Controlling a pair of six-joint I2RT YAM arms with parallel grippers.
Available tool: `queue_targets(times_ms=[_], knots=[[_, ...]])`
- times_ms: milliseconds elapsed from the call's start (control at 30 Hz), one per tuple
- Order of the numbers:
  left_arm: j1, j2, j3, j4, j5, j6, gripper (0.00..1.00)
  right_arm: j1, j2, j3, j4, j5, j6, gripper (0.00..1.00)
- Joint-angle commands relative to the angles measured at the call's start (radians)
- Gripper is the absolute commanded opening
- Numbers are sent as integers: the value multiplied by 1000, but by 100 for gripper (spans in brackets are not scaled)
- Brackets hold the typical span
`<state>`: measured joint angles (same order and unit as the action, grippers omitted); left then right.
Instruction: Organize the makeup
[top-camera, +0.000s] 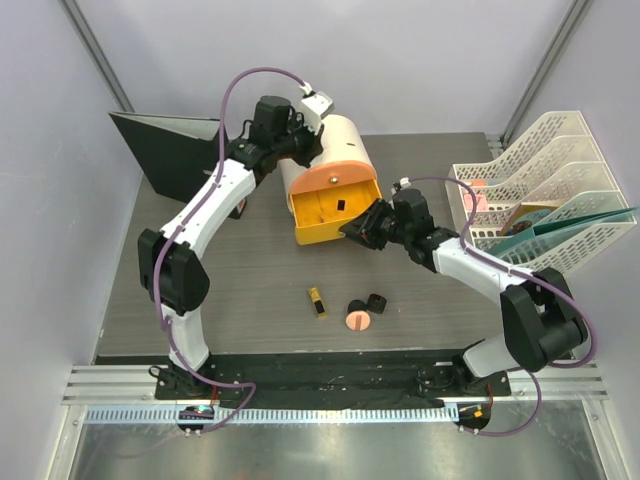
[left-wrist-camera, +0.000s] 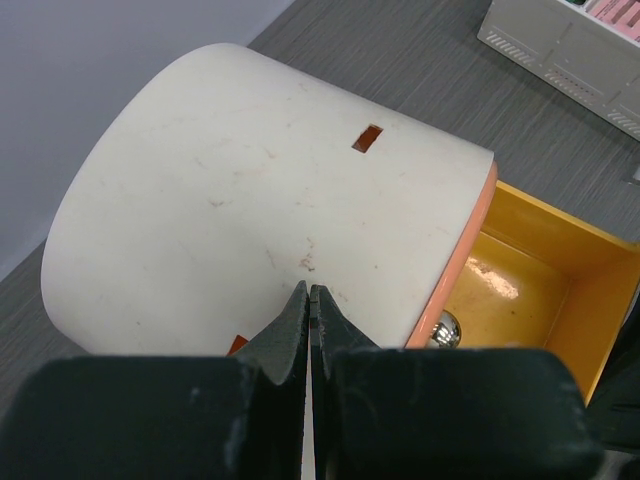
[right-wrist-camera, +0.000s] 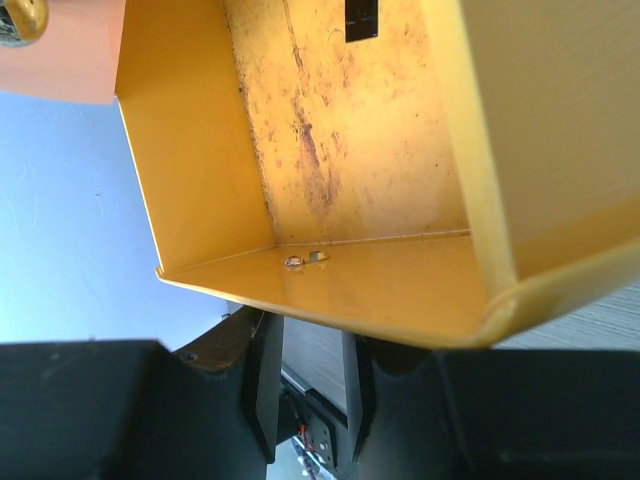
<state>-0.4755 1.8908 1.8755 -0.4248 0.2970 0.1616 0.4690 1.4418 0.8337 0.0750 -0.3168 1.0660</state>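
Observation:
The makeup lies on the table in front of the box: a black-gold lipstick (top-camera: 317, 302), two small black jars (top-camera: 356, 307) (top-camera: 376, 301) and a round pink compact (top-camera: 358, 320). The peach bottles and the clear tube are out of view. The cream-and-orange box (top-camera: 345, 150) (left-wrist-camera: 250, 180) stands upright with its yellow drawer (top-camera: 322, 215) (right-wrist-camera: 350, 150) pulled out and empty. My left gripper (top-camera: 305, 142) (left-wrist-camera: 310, 290) is shut and empty, its tips on the box's cream wall. My right gripper (top-camera: 356, 228) (right-wrist-camera: 308, 340) sits at the drawer's front wall, jaws narrowly apart astride its hidden knob.
A white slotted file rack (top-camera: 540, 190) (left-wrist-camera: 560, 40) with teal folders and pink items stands at the right. A black angled panel (top-camera: 170, 150) stands at the back left. A chrome knob (left-wrist-camera: 445, 328) shows on the box's orange face.

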Motion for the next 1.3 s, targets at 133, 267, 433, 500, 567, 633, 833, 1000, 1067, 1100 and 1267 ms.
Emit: queue_targets(times_ms=[133, 267, 433, 500, 567, 633, 833, 1000, 1067, 1100, 1267], knots=[[3, 16, 16, -78, 21, 12, 0, 10, -83, 31, -156, 58, -46, 55], [3, 8, 36, -92, 19, 27, 0, 11, -136, 67, -285, 93, -107, 65], [3, -18, 51, -97, 25, 35, 0, 8, -187, 151, -455, 142, -214, 68], [3, -38, 48, -97, 24, 36, 0, 10, -196, 177, -553, 154, -300, 70], [3, -51, 47, -101, 18, 42, 0, 10, -196, 209, -648, 163, -365, 71], [3, -73, 44, -107, 11, 52, 0, 10, -193, 222, -710, 166, -471, 71], [3, -98, 37, -126, -9, 79, 0, 66, -277, 130, -834, 254, -650, 75], [3, -96, 31, -126, -7, 76, 0, 112, -325, 62, -842, 291, -695, 79], [3, -93, 31, -127, -9, 76, 0, 147, -330, 32, -811, 304, -687, 81], [3, -93, 30, -127, -6, 75, 0, 158, -325, 22, -802, 312, -683, 81], [3, -96, 19, -124, -6, 70, 0, 224, -249, 22, -797, 378, -672, 81]])
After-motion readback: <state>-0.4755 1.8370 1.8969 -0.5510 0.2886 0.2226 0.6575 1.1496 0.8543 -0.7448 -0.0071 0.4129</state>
